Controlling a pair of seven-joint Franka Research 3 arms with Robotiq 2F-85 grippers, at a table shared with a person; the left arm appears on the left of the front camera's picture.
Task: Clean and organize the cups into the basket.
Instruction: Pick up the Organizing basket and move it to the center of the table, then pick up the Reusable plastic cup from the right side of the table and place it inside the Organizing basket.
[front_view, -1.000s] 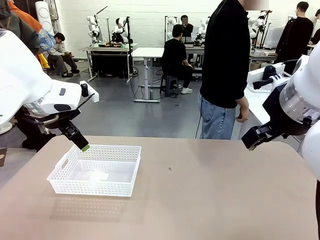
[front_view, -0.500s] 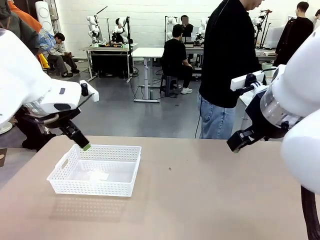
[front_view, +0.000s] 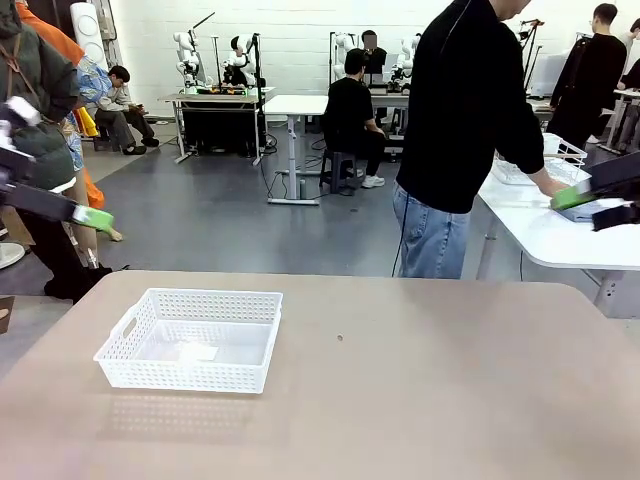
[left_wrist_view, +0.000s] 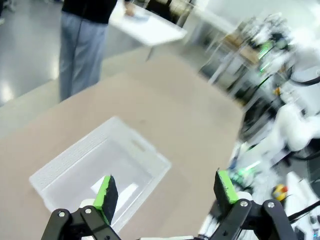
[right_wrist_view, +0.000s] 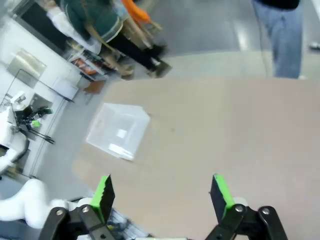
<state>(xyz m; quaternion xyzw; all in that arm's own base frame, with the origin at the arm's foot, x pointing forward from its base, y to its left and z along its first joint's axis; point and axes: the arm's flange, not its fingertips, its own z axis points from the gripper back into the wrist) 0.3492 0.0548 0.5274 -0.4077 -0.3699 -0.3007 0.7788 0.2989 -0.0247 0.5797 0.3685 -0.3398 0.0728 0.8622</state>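
Front view: the white mesh basket sits upright on the far-left part of the desk and holds nothing but a pale patch on its floor. I judge none of the cups are loaded yet, so the whole job lies ahead; where the cups are I cannot tell. The desk is a plain tan matte top, bare apart from a small dark speck. At the far edge a person in a black top and jeans leans toward a white side desk on the right, one hand near a white wire basket. Beyond is an open hall with a grey floor, white walls and more desks, with people seated and standing. Left wrist view, blurred: my left pincer is spread wide with nothing between the green pads, above the near end of the basket and looking down into it. Right wrist view: my right pincer is equally wide and empty, high over the desk, with the basket well apart toward the far side.
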